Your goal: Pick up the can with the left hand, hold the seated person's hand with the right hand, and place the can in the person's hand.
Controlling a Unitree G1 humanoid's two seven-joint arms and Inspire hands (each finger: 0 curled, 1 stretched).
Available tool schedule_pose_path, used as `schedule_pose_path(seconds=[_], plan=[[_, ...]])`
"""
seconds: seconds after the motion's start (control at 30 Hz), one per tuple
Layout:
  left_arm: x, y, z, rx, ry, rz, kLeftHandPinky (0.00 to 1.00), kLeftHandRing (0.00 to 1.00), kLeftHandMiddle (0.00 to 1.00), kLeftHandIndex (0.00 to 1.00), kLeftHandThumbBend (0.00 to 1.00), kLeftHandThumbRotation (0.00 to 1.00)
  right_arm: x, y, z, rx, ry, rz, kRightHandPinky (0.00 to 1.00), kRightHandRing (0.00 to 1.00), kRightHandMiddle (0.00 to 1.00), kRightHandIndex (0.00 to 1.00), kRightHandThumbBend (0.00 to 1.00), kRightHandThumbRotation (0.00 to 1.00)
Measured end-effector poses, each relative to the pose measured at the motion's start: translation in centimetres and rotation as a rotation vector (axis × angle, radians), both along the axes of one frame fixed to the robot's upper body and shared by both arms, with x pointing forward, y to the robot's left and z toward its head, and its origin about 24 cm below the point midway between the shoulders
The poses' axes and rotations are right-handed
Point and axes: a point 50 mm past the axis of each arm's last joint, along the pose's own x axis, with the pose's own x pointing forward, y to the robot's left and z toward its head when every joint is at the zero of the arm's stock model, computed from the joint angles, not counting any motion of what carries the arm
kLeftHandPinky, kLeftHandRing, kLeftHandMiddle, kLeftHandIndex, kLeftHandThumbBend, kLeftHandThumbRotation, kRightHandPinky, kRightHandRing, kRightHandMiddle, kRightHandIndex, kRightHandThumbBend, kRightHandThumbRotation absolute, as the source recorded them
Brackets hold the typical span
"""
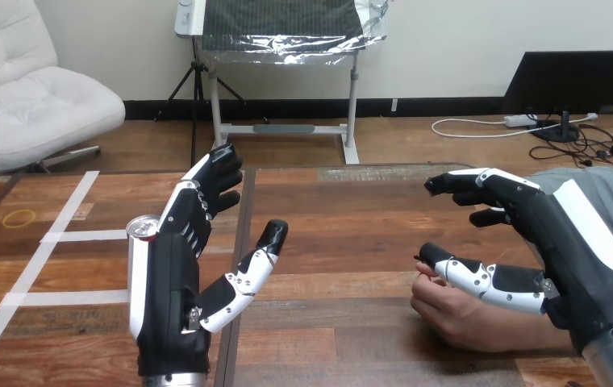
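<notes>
You are at the start of the task: none of the three steps looks done. The can (141, 230) stands upright on the table (344, 218) at the left, its silver top showing just beside the far-left edge of your left hand (176, 290). That hand is raised in front of the can with its fingers straight and spread and the thumb stuck out to the right, so nothing is gripped. You cannot tell whether the hand touches the can, because the hand hides the can's body.

On the right, your right hand (561, 242) arches over the person's hand (456, 314), which lies low on the table near the front edge. The fingers reach out above it and the thumb lies just over its knuckles. They are not closed round it, so by my reading the hold is not yet made. The pick-up, the hold and the hand-over are all left.

White tape lines (61, 236) cross the table's left part, and a small yellow ring (19, 218) lies far left, well apart from the can. Nothing lies between the can and the person's hand. Your own left hand blocking your sight of the can is the main hindrance.
</notes>
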Motion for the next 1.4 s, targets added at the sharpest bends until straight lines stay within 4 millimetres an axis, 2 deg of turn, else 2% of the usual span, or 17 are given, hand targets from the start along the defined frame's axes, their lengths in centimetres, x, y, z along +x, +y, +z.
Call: schedule_pose_path(seconds=[0.5,1.1,1.4], plan=[[0.01,0.03,0.02,-0.004,0.0,-0.002,0.76,0.8,0.81,0.8,0.59,0.0,0.06,-0.37,-0.02,-0.006,0.002,-0.014,0.72,0.8,0.8,0.72,0.58,0.0],[0.06,0.05,0.14,-0.004,0.0,-0.016,0.8,0.83,0.83,0.81,0.6,0.0,0.2,-0.32,0.11,-0.006,-0.003,-0.009,0.71,0.8,0.8,0.71,0.59,0.0],[0.32,0.93,0.85,0.099,0.028,-0.043,0.8,0.82,0.83,0.81,0.66,0.0,0.23,-0.33,0.15,-0.011,-0.006,-0.009,0.69,0.78,0.79,0.71,0.61,0.0]])
